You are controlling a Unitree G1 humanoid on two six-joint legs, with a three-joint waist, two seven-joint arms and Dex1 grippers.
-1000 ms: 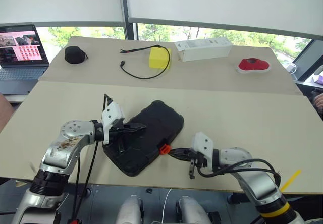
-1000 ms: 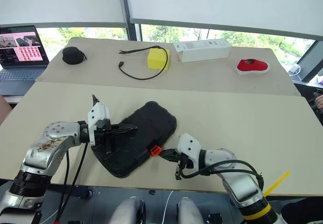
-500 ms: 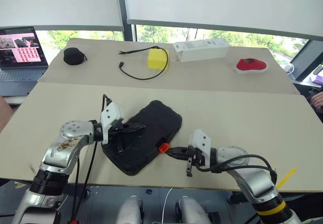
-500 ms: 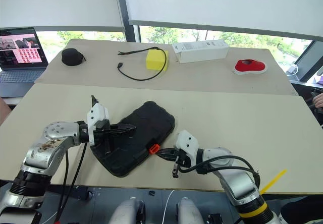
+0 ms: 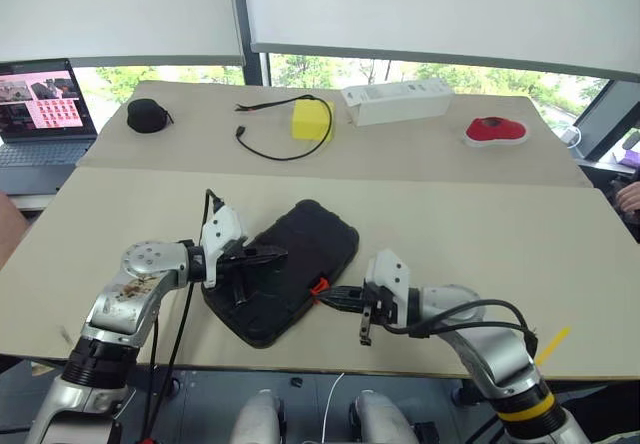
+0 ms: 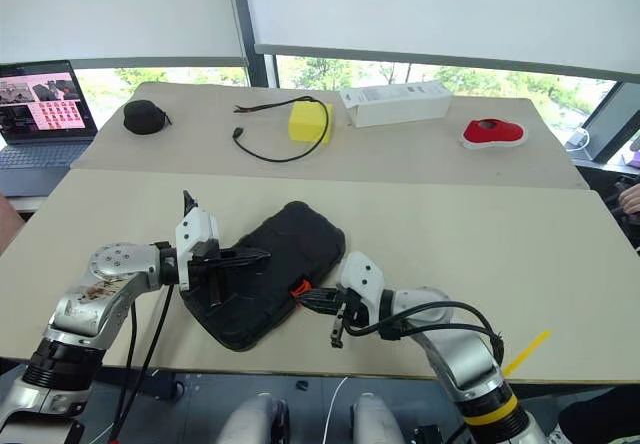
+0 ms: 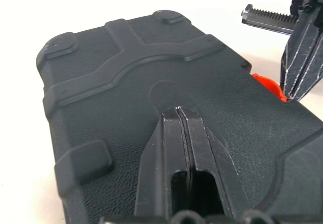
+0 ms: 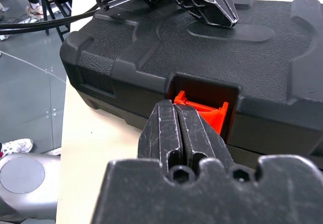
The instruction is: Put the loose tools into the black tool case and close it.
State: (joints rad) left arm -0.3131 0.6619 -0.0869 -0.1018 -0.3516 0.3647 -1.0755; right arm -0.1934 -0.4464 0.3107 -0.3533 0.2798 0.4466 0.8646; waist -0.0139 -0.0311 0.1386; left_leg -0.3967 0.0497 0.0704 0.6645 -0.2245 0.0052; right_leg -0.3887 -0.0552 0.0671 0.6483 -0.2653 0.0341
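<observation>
Lying closed near the front edge of the pale worktop (image 5: 480, 234), the black tool case (image 5: 300, 264) sits at a slant in the left eye view, its orange latch (image 5: 318, 286) on the side facing the right arm. Over the case's lid rests the left end effector (image 5: 275, 254), its two black fingers pressed together with nothing between them. Just beside the latch sits the right end effector (image 5: 328, 294), likewise clenched and empty, its tip at the latch. Well beyond the case, on the far worktop, lie a small black round pouch (image 5: 147, 115), a black cable (image 5: 270, 139), a yellow block (image 5: 311, 119), a white box (image 5: 397, 100) and a red object (image 5: 496, 130); a laptop (image 5: 40, 114) stands off to the case's far left. From the left wrist view, the left fingers (image 7: 179, 148) lie shut on the textured lid of the case (image 7: 101, 82), and past its far edge the right end effector (image 7: 299, 90) points down at the latch (image 7: 267, 85). From the right wrist view, the closed right fingers (image 8: 181, 133) meet the latch (image 8: 202, 110) in its recess on the case's side wall (image 8: 126, 88), with the left end effector (image 8: 224, 17) resting on the lid above.
</observation>
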